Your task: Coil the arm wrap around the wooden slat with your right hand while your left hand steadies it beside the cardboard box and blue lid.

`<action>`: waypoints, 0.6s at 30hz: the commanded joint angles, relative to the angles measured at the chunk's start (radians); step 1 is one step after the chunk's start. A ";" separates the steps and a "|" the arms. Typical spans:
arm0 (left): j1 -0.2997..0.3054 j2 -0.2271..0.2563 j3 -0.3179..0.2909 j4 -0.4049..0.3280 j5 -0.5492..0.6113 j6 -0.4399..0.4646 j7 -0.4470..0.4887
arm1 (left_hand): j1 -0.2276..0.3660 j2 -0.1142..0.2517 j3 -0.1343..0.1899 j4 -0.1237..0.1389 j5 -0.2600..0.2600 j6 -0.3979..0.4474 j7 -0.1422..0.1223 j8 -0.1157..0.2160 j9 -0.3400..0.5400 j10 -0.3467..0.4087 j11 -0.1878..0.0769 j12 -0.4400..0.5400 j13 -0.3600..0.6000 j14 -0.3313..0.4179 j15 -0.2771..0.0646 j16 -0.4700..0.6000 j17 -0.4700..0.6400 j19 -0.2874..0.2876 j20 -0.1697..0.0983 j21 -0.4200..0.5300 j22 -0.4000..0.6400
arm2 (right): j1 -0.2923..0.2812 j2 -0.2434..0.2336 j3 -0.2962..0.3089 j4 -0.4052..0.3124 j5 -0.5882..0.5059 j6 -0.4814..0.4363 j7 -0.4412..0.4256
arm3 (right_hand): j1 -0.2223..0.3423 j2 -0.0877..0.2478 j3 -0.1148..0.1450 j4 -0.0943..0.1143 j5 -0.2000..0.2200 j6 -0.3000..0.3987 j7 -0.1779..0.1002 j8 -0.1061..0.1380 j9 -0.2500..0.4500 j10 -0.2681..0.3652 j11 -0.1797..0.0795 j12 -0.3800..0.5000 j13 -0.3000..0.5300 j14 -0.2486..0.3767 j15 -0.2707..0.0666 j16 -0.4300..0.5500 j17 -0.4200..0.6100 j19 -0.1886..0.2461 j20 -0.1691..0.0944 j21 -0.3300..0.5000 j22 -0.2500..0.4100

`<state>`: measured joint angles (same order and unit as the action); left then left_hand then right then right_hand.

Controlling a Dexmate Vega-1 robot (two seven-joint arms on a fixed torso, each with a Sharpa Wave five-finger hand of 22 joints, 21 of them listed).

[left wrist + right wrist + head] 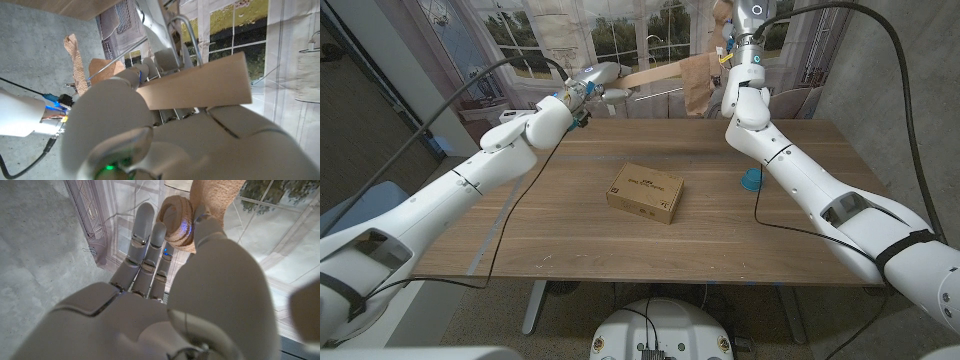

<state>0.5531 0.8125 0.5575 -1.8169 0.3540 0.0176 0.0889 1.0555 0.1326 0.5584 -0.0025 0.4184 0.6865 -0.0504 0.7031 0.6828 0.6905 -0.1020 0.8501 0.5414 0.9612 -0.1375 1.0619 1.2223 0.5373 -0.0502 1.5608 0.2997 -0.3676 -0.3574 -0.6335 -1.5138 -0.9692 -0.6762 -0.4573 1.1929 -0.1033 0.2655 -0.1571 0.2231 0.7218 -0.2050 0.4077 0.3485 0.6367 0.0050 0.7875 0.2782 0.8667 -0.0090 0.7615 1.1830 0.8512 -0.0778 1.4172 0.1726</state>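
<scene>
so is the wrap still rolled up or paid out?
Partly both. In the right wrist view the right hand pinches a still-coiled roll of the arm wrap; the head view shows a loose length hanging by the wooden slat.

Lab: window backdrop (pixel 620 35) behind wooden table (pixel 560 220)

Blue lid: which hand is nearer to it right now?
Right. The right hand is raised above the table's far edge, beyond the blue lid; the left hand is across the table, left of centre.

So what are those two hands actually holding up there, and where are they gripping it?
The left hand grips the wooden slat at one end. The right hand pinches the rolled end of the tan arm wrap.
</scene>
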 commanded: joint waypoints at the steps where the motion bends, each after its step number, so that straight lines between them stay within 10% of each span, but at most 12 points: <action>1: 0.049 0.004 -0.076 -0.008 -0.132 -0.054 0.029 | -0.023 0.039 0.096 0.100 0.010 0.015 0.004 0.008 0.002 0.040 -0.028 0.077 0.632 -0.004 -0.036 0.008 0.003 -0.005 -0.049 0.004 0.002 | -0.072 -0.044 0.039 -0.054 0.067 -0.026 0.037 | 0.200 0.218 0.019 0.009 0.003 0.213 0.203 -0.003 0.112 0.223 -0.033 0.003 0.397 0.296 -0.212 -0.003 0.005 -0.103 -0.099 0.009 0.003; 18: 0.055 -0.019 -0.092 0.020 -0.212 -0.090 0.015 | -0.023 0.039 0.095 0.099 0.014 0.017 0.007 0.015 0.007 0.044 -0.025 0.084 0.639 -0.004 -0.038 0.013 0.003 -0.002 -0.048 0.006 0.008 | -0.120 -0.106 0.065 -0.079 0.168 -0.079 0.114 | 0.200 0.217 0.024 0.009 0.002 0.219 0.209 -0.008 0.112 0.223 -0.026 -0.004 0.398 0.296 -0.211 -0.009 0.011 -0.107 -0.101 0.014 0.004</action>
<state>0.6008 0.8149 0.4861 -1.8241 0.2102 -0.0369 0.1055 1.0555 0.1326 0.5585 -0.0026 0.4264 0.6914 -0.0516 0.7039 0.6831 0.6960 -0.0965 0.8501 0.5414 0.9612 -0.1375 1.0689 1.2223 0.5373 -0.0502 1.5608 0.3045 -0.4494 -0.4248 -0.5834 -1.5723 -0.8634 -0.7336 -0.3781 1.1924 -0.1028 0.2698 -0.1614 0.2206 0.7218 -0.2049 0.3973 0.4372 0.6421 -0.0001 0.7772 0.2783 0.8668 -0.0090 0.7576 1.1922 0.8512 -0.0777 1.4249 0.1748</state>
